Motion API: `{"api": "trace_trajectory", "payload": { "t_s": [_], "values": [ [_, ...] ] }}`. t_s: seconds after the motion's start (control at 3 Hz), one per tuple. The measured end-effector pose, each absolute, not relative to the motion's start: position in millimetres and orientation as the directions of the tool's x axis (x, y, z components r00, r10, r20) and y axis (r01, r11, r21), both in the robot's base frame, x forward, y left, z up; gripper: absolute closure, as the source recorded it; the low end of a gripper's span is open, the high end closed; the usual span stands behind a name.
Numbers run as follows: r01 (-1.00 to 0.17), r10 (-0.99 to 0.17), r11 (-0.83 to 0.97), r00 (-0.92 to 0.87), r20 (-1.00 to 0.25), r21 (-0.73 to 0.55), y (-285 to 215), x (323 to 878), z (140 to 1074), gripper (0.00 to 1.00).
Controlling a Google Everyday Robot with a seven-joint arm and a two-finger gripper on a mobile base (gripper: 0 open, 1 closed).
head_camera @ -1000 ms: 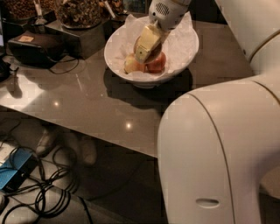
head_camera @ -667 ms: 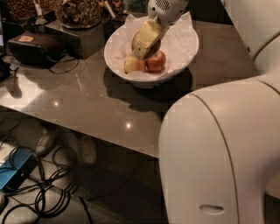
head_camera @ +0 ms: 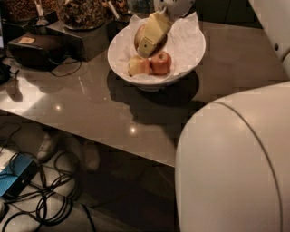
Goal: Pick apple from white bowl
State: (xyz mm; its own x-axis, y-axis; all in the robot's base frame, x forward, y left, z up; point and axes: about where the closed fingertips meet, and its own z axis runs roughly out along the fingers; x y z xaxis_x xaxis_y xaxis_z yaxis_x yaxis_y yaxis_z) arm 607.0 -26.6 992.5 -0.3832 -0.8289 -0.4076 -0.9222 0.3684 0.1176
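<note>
The white bowl, lined with crumpled white paper, stands on the grey table at the back centre. My gripper reaches down from above over the bowl's left half. Its yellow fingers are shut on the apple, a golden-brown round fruit held just above the bowl's contents. The front finger hides much of it. Below it in the bowl lie a paler yellow apple and a smaller, redder apple, side by side.
A jar of brown snacks on a dark stand and a black device with a cable sit left of the bowl. My own white body fills the lower right. The table edge runs diagonally; cables and a blue box lie on the floor.
My gripper has risen a little from the bowl with the apple in its fingers. The two other apples stay in the bowl and now show more fully.
</note>
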Motion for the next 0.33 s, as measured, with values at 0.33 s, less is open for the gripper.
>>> {"api": "trace_trajectory", "payload": {
  "t_s": [0.33],
  "values": [
    [-0.920,-0.816,0.379,-0.381,-0.434,0.095,-21.1,617.0,993.4,1.00]
  ]
}}
